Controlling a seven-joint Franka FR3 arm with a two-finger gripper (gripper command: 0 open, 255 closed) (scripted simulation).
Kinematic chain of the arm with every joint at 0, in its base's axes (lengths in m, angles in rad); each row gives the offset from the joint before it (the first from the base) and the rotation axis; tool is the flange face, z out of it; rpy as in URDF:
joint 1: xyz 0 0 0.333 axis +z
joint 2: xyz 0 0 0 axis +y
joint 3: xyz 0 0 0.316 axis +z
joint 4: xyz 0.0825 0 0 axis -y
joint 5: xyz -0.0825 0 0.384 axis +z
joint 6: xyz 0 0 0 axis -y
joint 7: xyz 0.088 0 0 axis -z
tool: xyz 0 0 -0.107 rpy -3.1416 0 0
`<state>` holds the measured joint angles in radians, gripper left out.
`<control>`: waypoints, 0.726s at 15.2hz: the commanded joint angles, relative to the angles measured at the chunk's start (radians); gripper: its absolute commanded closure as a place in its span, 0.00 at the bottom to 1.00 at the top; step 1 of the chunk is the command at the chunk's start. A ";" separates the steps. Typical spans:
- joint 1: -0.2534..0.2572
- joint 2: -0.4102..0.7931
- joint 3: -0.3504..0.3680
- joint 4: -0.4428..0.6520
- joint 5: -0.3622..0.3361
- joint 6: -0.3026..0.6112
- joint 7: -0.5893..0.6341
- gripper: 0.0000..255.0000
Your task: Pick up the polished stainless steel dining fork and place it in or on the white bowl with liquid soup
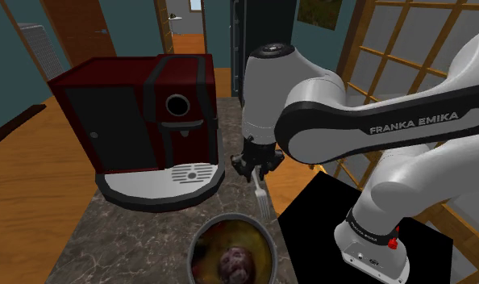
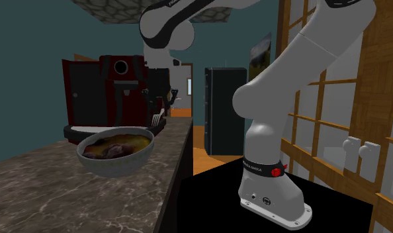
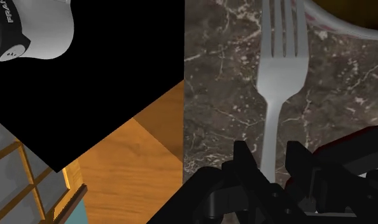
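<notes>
Wrist view: the hand [image 3: 268, 154] clasps the fork [image 3: 283, 76] by its handle, tines aimed at the grey bowl [image 3: 343, 25], just short of its rim. Best carry the tines over that rim before letting go.

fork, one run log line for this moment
fingers shut on pale grey dining fork | tines close to rim of round grey soup bowl | fork not in bowl yet
</notes>
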<state>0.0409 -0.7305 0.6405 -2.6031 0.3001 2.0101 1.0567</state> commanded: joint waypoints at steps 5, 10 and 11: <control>-0.003 -0.021 -0.032 0.065 -0.019 -0.087 -0.006 1.00; 0.009 0.006 0.035 0.123 0.004 -0.108 0.070 1.00; 0.010 0.018 0.061 0.138 0.011 -0.107 0.096 1.00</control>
<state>0.0466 -0.7213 0.6767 -2.4786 0.3019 1.9048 1.1252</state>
